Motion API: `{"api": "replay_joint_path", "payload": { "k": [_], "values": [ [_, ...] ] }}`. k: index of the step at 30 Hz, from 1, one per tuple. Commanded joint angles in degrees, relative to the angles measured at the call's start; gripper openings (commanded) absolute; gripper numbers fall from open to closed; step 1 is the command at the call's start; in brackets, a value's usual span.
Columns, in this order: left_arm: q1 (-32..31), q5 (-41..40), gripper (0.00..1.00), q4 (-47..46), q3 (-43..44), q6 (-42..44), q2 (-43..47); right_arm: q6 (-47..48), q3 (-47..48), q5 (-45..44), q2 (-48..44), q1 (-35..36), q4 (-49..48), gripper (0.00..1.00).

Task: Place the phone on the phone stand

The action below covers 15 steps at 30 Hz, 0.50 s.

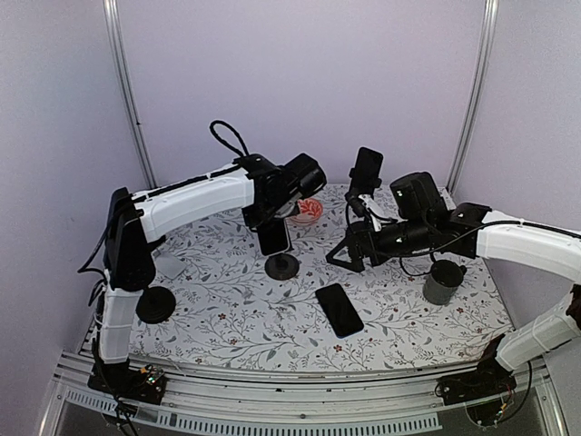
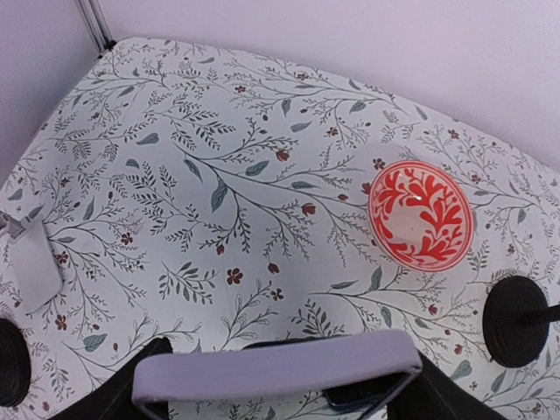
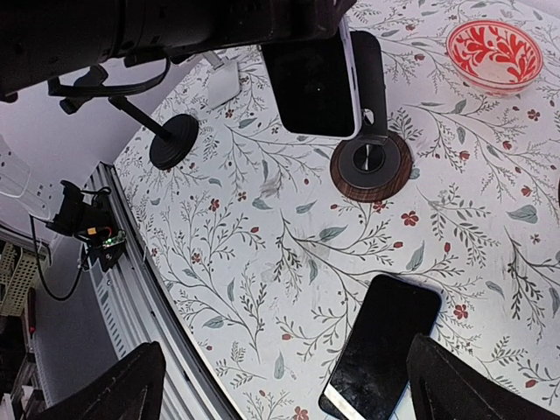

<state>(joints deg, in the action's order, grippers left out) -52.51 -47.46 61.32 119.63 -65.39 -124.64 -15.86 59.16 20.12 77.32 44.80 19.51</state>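
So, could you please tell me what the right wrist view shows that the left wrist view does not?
Only the right wrist view shows the black phone lying flat and the phone stand with a round wood-rimmed base. Only the left wrist view shows a black round base at its right edge. Both show the red-and-white patterned bowl and the lavender-cased phone gripped in the left tool.
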Motion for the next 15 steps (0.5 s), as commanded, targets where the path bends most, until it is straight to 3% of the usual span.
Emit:
{"api": "replay_joint_path", "payload": {
  "k": [1, 15],
  "values": [
    [-0.7, -3.6, 0.42, -4.9, -0.4, 2.9, 0.7, -0.5, -1.5, 0.9, -2.5, -0.3, -0.7, 0.99],
    [-0.6, -5.5, 0.41, -16.3, -5.5, 10.8, 0.5, -1.4, -3.8, 1.2, -3.4, -0.4, -0.7, 0.99]
  ]
}}
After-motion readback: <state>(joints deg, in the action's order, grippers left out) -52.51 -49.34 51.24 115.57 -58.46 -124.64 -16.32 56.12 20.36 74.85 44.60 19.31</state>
